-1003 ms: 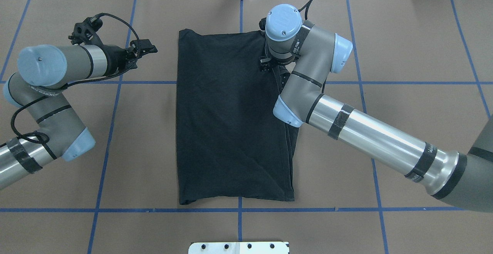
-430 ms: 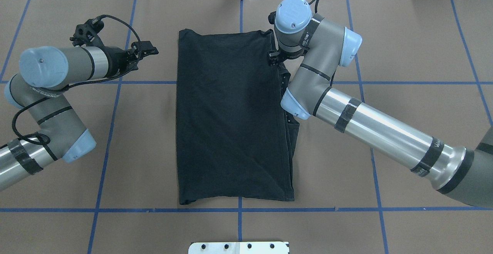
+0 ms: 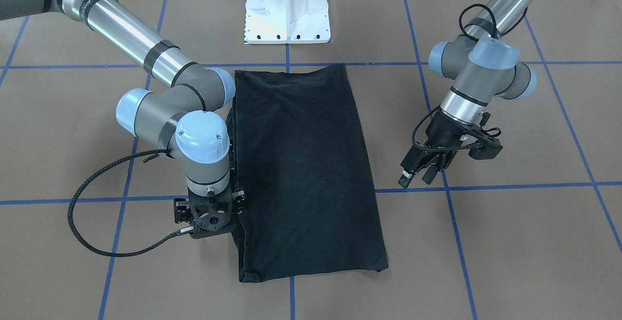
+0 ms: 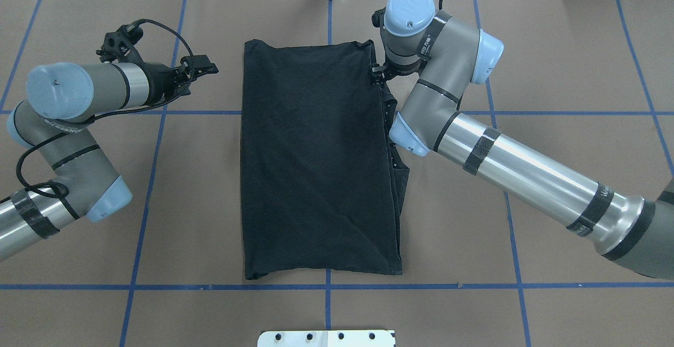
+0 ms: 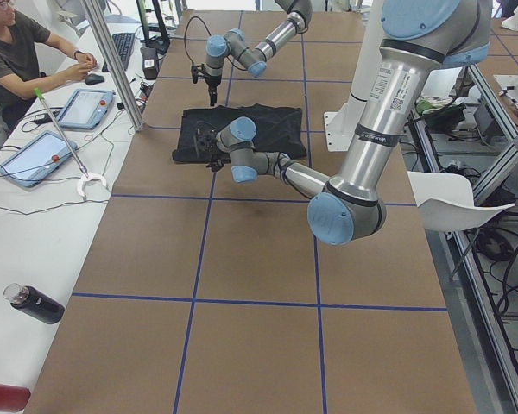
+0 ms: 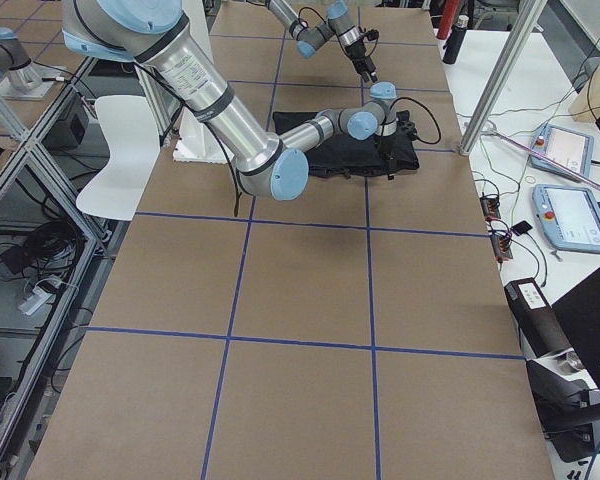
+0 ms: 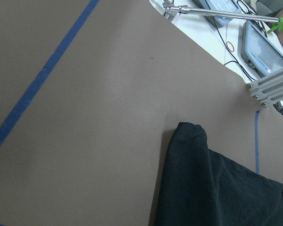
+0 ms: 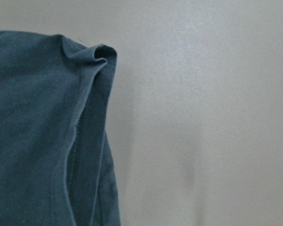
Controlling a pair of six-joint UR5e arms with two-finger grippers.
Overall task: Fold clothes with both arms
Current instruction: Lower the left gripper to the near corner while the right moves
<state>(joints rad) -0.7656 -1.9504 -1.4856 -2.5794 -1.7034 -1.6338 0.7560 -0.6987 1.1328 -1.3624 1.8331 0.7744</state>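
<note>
The clothes are one black T-shirt (image 4: 316,162), folded into a tall rectangle in the middle of the table, and no graphic shows. Its right edge shows stacked layers. My right gripper (image 4: 377,73) points down at the shirt's far right corner, beside the edge (image 3: 211,223). Its fingers are hidden under the wrist, and the right wrist view holds only the shirt's corner (image 8: 92,59) on bare table. My left gripper (image 3: 415,173) hovers open and empty over the table, left of the shirt (image 4: 202,67). The left wrist view catches the shirt's far left corner (image 7: 188,136).
The table is brown with blue tape lines. The white pedestal base (image 3: 287,9) stands at the robot's side, just in front of the shirt. A person sits at a side table with tablets (image 5: 78,108) past the far edge. A dark bottle (image 5: 34,304) stands on that side table.
My right wrist has moved right and farther away, off the top of the shirt to its far right corner. The left arm has hardly shifted, and the shirt lies as before.
</note>
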